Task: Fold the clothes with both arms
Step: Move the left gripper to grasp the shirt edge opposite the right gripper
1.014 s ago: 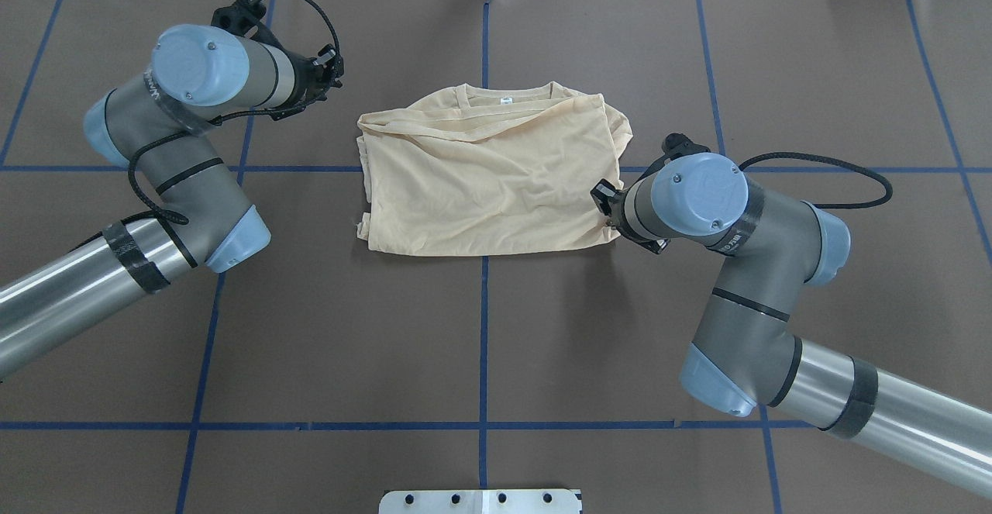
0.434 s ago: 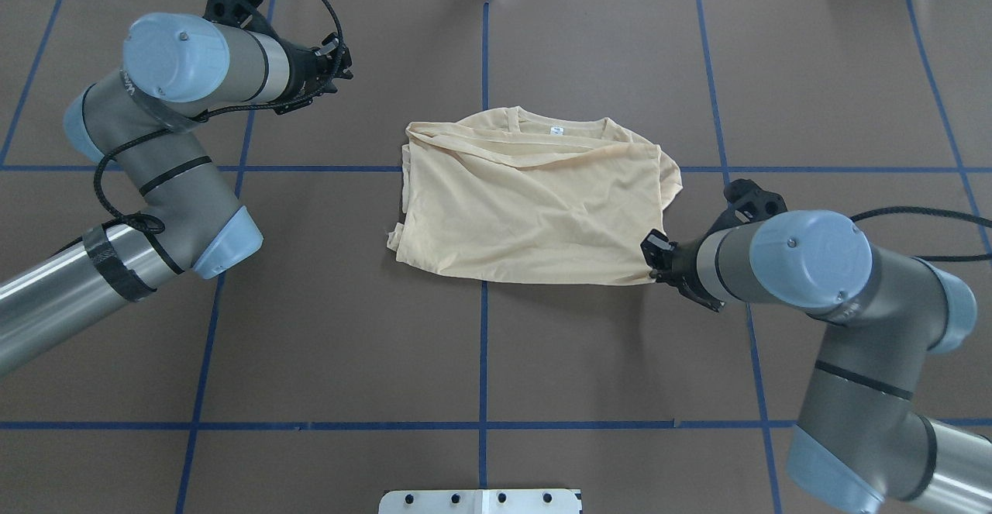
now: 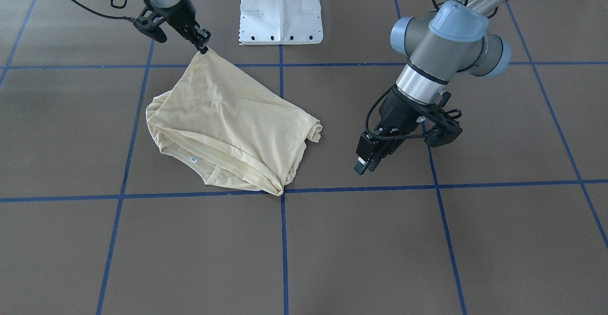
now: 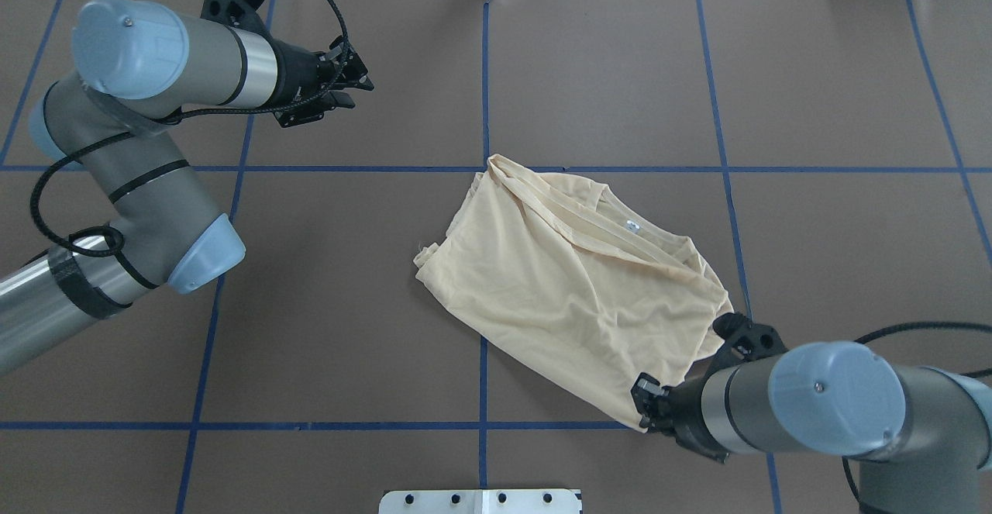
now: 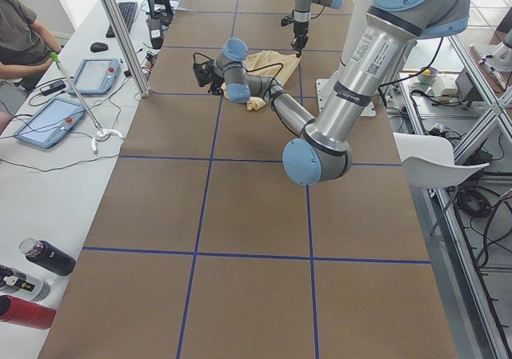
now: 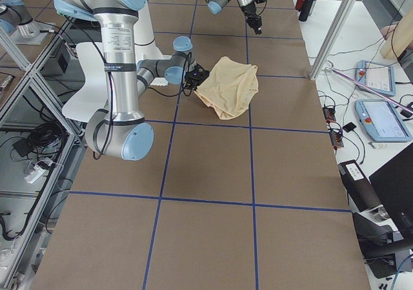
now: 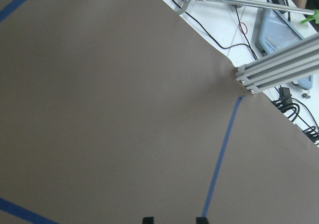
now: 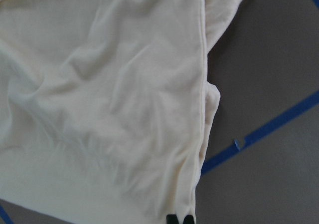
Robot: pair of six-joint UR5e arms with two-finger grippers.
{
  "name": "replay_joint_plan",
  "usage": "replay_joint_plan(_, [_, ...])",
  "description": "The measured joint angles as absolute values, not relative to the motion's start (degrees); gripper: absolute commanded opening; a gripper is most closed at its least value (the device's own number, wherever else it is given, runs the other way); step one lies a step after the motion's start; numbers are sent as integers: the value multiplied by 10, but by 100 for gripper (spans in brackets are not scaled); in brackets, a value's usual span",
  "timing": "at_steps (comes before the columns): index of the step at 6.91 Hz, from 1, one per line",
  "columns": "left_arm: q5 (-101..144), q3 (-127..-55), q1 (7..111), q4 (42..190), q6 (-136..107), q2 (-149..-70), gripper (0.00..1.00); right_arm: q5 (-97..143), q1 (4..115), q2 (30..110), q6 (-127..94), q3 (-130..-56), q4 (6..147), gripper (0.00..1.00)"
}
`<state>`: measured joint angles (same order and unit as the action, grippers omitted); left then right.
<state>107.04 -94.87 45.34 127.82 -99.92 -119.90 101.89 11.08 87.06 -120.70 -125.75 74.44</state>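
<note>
Shirt point(image 4: 566, 281) lies crumpled and half folded just right of the worktop point(image 4: 310, 343) middle, one hem corner toward the robot-side edge. It looks thin, light and limp and will likely bunch and drag, so take hem corners or shoulders. Neck label point(image 4: 632, 226) white, unreadable; no print showing. Right gripper point(image 4: 643, 413) pinches that hem corner. Left gripper point(image 4: 356, 91) spread, empty, well apart toward the far-left.

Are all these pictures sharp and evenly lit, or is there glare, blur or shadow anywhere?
Overhead exterior: sharp, even light, a faint shadow under the shirt near the right gripper. Right wrist-mounted: the shirt looks pale and slightly soft. Left wrist-mounted: the white desk beyond the table looks washed out.
</note>
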Motion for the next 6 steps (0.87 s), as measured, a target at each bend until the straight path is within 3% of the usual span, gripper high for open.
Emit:
replay_joint_plan(3, [1099,-1009,403,1276,-1035,-1154,58,1018,53,875,-1245,-1279,744,100])
replay_joint_plan(6, [1066,-1011,313,1229,-1086,-1152,58,1063,208,840,-1243,-1275,743,100])
